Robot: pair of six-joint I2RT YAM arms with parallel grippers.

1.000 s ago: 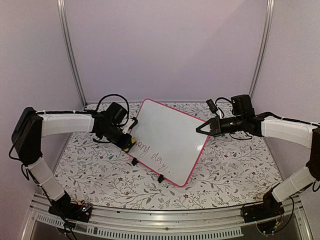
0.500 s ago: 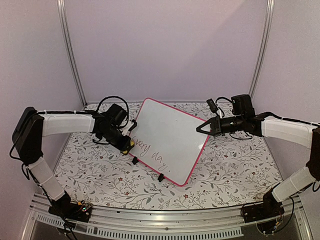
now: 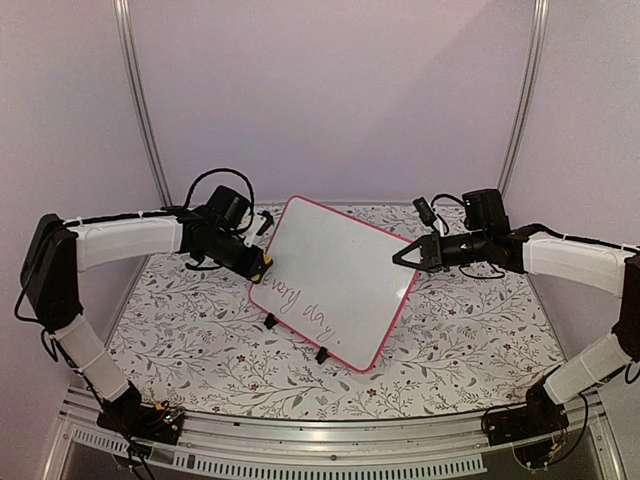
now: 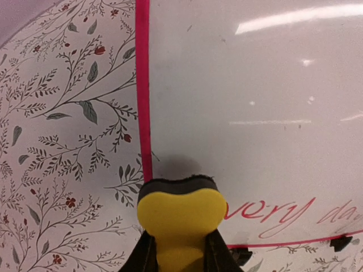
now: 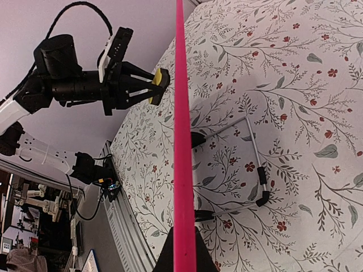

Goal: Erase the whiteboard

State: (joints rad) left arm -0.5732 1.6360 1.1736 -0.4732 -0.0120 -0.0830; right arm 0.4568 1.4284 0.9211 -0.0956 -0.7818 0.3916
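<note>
In the middle of the overhead view, the whiteboard (image 3: 335, 285) is standing tilted on the flowered bench (image 3: 470, 340). It is resting on small black feet (image 3: 321, 355), with its pink frame turned like a diamond. Red handwriting (image 3: 300, 305) is running along the board's lower left part. Over at the left edge of the board, the left jaws are clamping a yellow eraser (image 3: 258, 268). From the left wrist, that eraser (image 3: 258, 268) is filling the bottom centre, its dark felt face sitting right at the pink frame (image 4: 141, 85), just beside the first red letters (image 4: 272, 214). Whether the felt is actually pressing on the board, I cannot tell. On the right of the overhead view, the right jaws are gripping the board's right edge. In the right wrist view the frame is running edge-on up the middle between them, with a thin wire stand (image 5: 252, 164) showing to its right.
</note>
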